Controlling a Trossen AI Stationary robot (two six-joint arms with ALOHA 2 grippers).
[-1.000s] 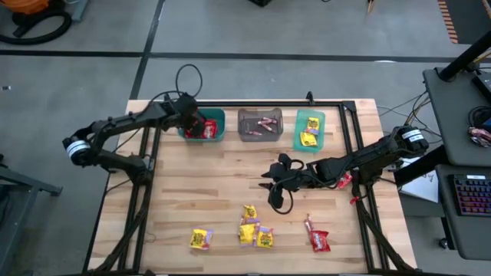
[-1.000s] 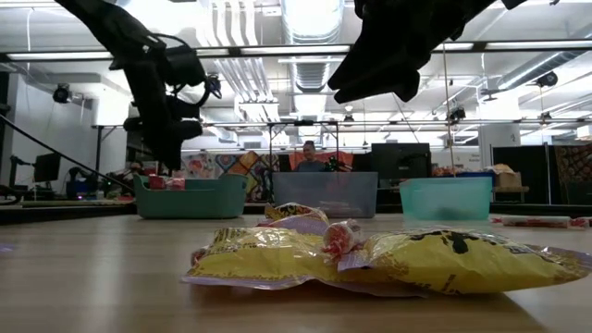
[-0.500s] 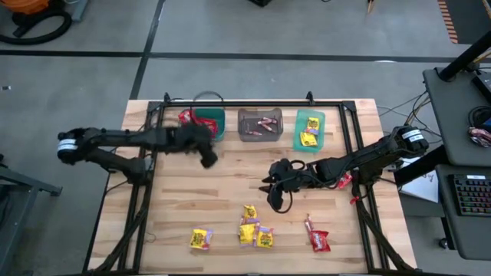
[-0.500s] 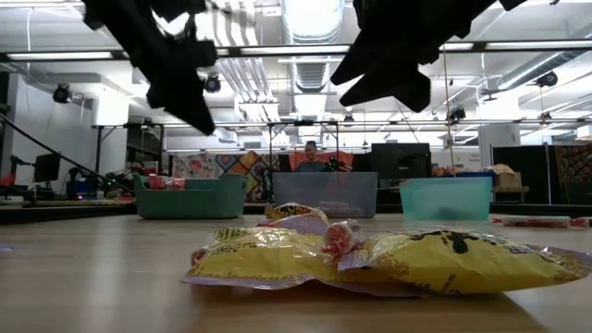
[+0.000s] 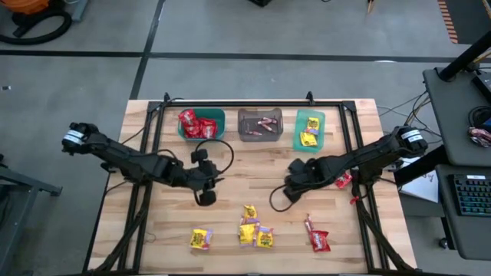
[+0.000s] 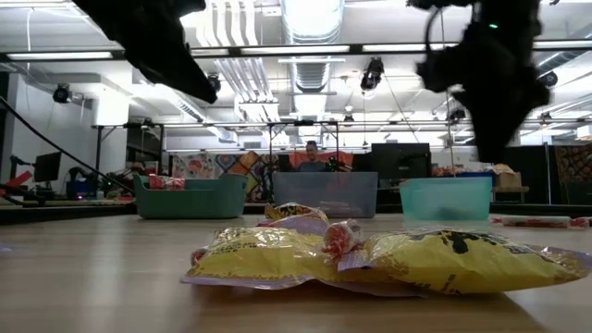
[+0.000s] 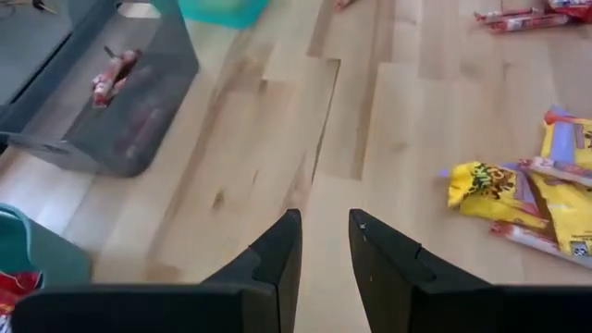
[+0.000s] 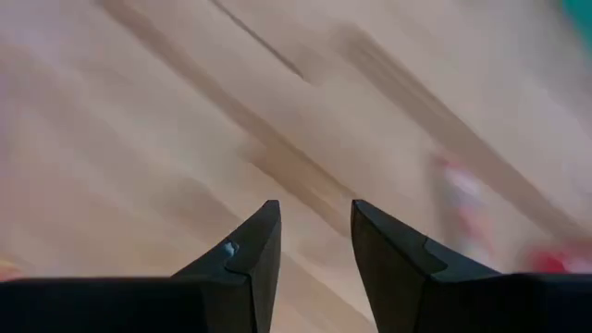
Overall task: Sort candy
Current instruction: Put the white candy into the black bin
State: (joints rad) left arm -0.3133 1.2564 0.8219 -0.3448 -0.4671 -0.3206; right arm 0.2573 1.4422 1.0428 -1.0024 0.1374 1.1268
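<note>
While the three bins [image 5: 260, 125] already hold some candy, I still see a cluster of candy [image 5: 254, 230] loose on the table's near side; left gripper [image 5: 205, 193] and right gripper [image 5: 291, 186] hover slightly parted, holding nothing

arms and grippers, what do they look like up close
Both arms are dark and slender, each with a white band near its outer end. A black cable loops beside the left gripper and another beside the right gripper. Each has two dark wedge-shaped fingers tapering towards their tips.
</note>
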